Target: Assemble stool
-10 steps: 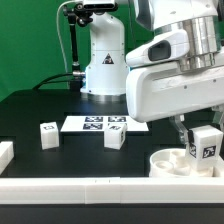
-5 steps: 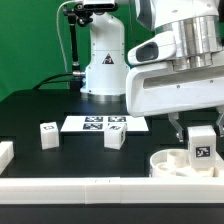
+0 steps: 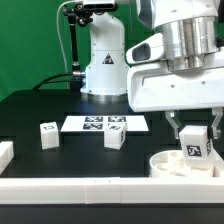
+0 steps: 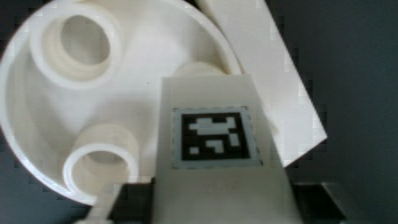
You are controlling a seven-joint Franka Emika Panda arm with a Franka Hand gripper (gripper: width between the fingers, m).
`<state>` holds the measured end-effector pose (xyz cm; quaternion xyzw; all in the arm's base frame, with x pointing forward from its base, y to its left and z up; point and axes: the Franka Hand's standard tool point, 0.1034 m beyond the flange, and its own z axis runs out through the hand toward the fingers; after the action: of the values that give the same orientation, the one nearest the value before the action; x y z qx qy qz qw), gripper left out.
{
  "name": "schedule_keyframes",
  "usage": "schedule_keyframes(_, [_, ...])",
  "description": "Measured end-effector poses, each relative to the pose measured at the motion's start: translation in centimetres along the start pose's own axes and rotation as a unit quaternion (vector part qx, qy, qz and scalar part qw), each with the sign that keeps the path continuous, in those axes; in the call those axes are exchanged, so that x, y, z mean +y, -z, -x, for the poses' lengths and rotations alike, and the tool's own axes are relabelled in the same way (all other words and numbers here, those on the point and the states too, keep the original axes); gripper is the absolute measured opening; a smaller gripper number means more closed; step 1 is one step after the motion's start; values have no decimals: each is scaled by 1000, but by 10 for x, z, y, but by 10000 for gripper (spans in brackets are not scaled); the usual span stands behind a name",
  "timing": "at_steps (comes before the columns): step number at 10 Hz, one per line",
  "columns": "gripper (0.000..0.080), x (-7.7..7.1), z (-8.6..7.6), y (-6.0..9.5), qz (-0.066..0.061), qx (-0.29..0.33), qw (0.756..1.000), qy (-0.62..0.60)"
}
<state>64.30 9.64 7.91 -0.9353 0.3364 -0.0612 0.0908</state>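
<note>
I've got the gripper (image 3: 195, 134) pinching a white leg (image 3: 196, 146) upright, directly over the round seat (image 3: 166, 164). The seat sits in the table's (image 3: 30, 110) front corner, on the exterior view's right. A second leg (image 3: 47, 134) and a third leg (image 3: 116, 137) stand mid-table by the marker board (image 3: 100, 124).

I kept my gripper (image 3: 193, 135) and its leg (image 3: 194, 145) over the seat (image 3: 163, 162), turning the leg's tag more square-on.
</note>
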Motion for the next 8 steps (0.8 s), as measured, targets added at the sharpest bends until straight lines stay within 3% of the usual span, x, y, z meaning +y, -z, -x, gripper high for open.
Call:
schedule_keyframes(3, [340, 1, 3, 0, 6, -5, 995, -100])
schedule_keyframes(5, [340, 2, 2, 0, 0, -12, 986, -167])
schedule_keyframes(8, [340, 3, 3, -1, -6, -23, 954, -299])
